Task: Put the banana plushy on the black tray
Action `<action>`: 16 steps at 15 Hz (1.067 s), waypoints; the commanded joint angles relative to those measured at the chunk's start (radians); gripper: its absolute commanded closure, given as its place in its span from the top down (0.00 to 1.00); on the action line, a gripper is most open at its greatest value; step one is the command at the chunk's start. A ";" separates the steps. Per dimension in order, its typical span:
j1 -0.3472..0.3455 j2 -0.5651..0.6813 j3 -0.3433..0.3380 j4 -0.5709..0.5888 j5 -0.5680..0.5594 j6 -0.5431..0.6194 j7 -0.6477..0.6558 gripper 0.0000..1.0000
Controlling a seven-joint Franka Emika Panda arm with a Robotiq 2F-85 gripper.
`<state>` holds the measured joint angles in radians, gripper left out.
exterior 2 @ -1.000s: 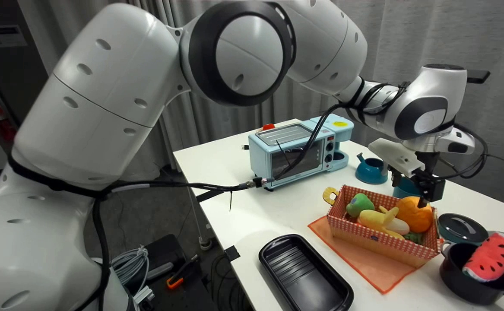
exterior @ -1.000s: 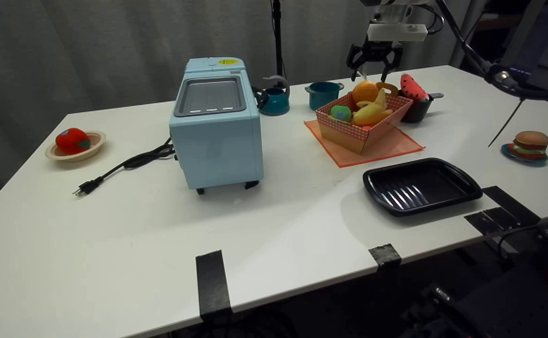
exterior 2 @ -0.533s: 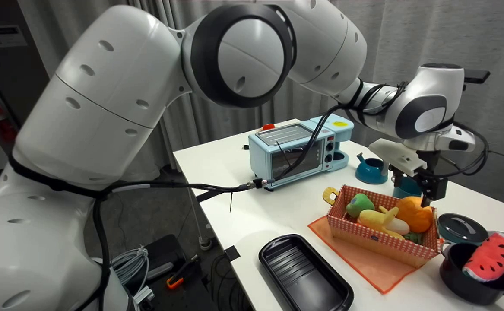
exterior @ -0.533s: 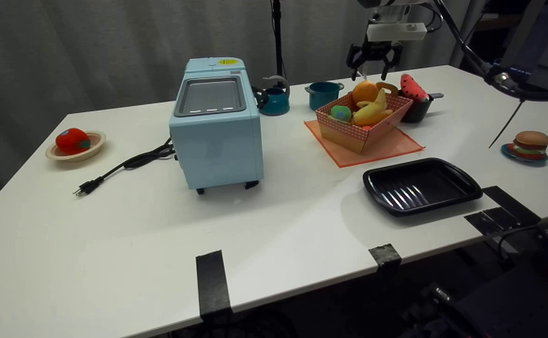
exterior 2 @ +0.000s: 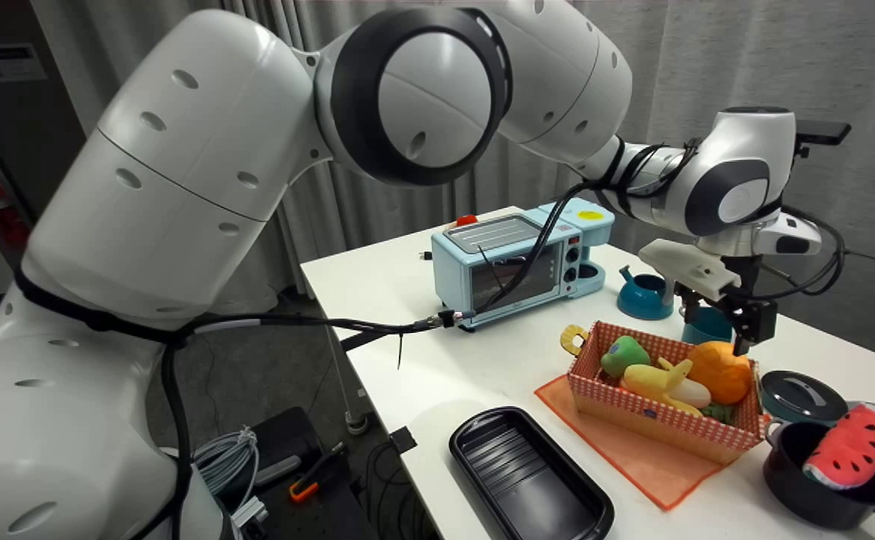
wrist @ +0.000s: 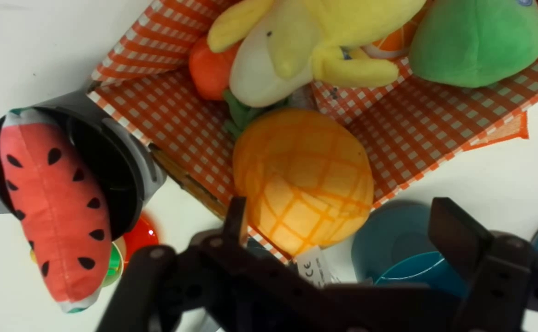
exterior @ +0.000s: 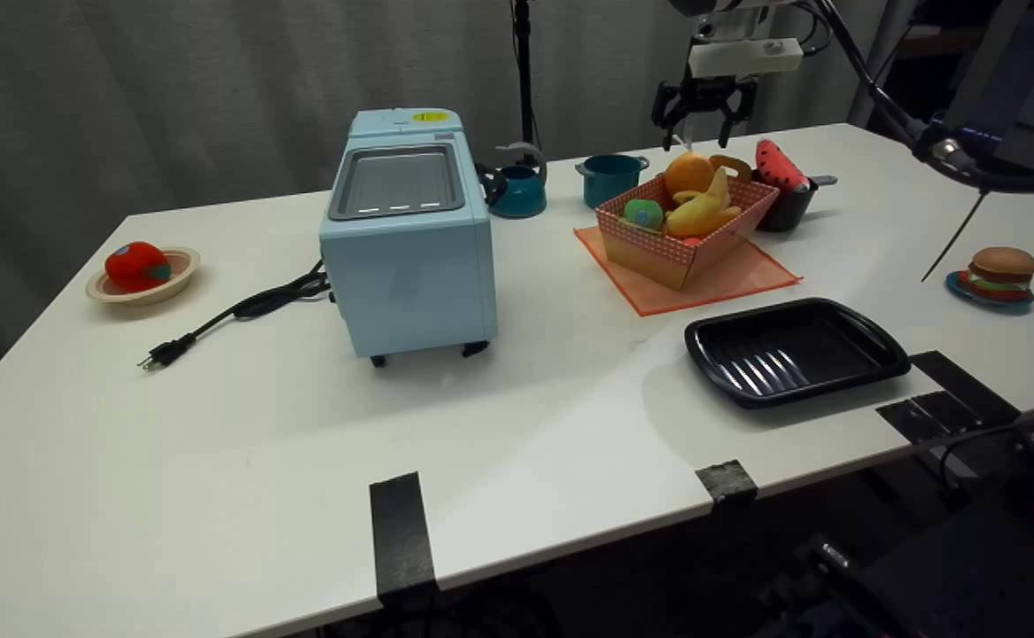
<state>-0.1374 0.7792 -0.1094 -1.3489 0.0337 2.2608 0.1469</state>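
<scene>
The banana plushy (exterior: 701,214) is pale yellow and lies in the red-checked basket (exterior: 645,255). In an exterior view the plushy (exterior 2: 653,381) is beside a green toy and an orange toy. In the wrist view the plushy (wrist: 361,18) is at the top, with its white part and peel flaps facing up. My gripper (wrist: 340,205) is open and empty, its fingers wide apart near the orange toy (wrist: 305,180), away from the plushy. In both exterior views the gripper (exterior: 696,142) (exterior 2: 714,334) is above the basket's far end. The black tray (exterior: 804,350) (exterior 2: 531,472) is empty on the table.
A black pot (exterior 2: 819,476) with a watermelon toy (exterior 2: 853,450) stands beside the basket. A teal pot (exterior: 612,182) and teal kettle (exterior: 519,190) stand behind. A blue toaster oven (exterior: 410,266) stands mid-table. A toy burger (exterior: 999,275) sits near the table edge.
The gripper and wrist have risen very slightly and tilted a little. The fingers stay open. The plushy, basket and tray have not moved.
</scene>
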 commanded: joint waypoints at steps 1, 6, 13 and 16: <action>0.000 0.002 -0.002 0.004 0.001 -0.003 -0.001 1.00; 0.001 0.002 -0.003 0.004 0.001 -0.003 -0.001 1.00; -0.035 -0.133 -0.003 -0.063 0.005 -0.005 -0.074 1.00; -0.056 -0.165 -0.003 -0.072 0.008 -0.001 -0.098 1.00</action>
<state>-0.1728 0.6694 -0.1164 -1.3710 0.0335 2.2609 0.0903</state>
